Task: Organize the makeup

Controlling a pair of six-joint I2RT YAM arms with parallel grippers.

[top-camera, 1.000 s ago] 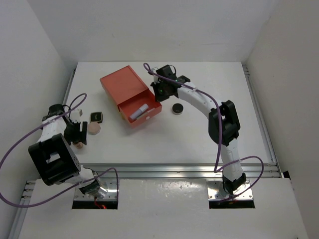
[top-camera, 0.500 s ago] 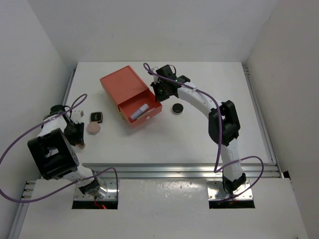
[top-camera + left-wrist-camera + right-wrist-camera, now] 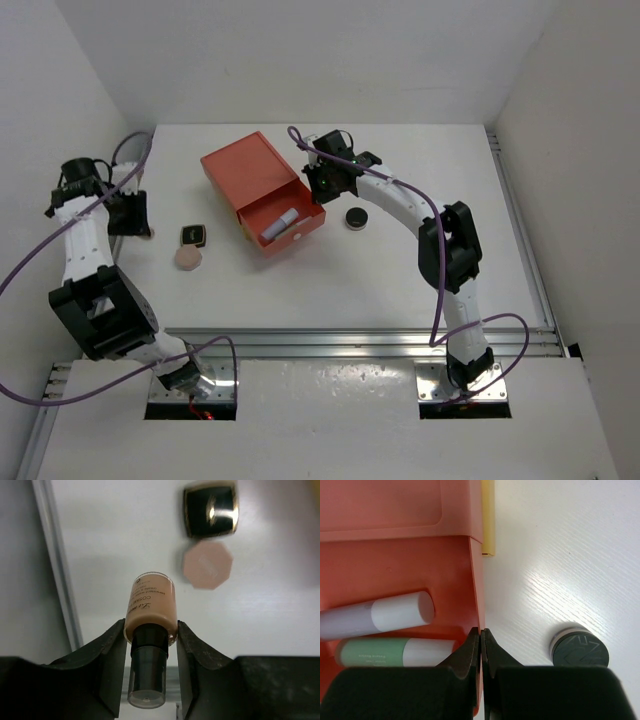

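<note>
My left gripper (image 3: 151, 625) is shut on a brownish tube (image 3: 151, 605) with a dark cap, held above the table's left edge. In the top view that gripper (image 3: 132, 222) hangs left of the dark square case (image 3: 193, 235) and the round peach puff (image 3: 187, 258). Both also show below the left wrist: the case (image 3: 210, 510) and the puff (image 3: 207, 564). My right gripper (image 3: 481, 632) is shut, with its tips at the right wall of the open coral-red drawer (image 3: 475, 580). A white tube (image 3: 380, 615) and a pale-green tube (image 3: 395, 652) lie in the drawer. The black round compact (image 3: 579, 647) sits to the right.
The coral-red drawer box (image 3: 250, 170) stands at the back middle, with its drawer (image 3: 300, 232) pulled out toward the front right. A yellow strip (image 3: 488, 515) runs along the box's side. A metal rail (image 3: 55, 565) borders the table on the left.
My left gripper closed on the brownish tube near the puff and carried it up and toward the far left. The right arm has not moved.
</note>
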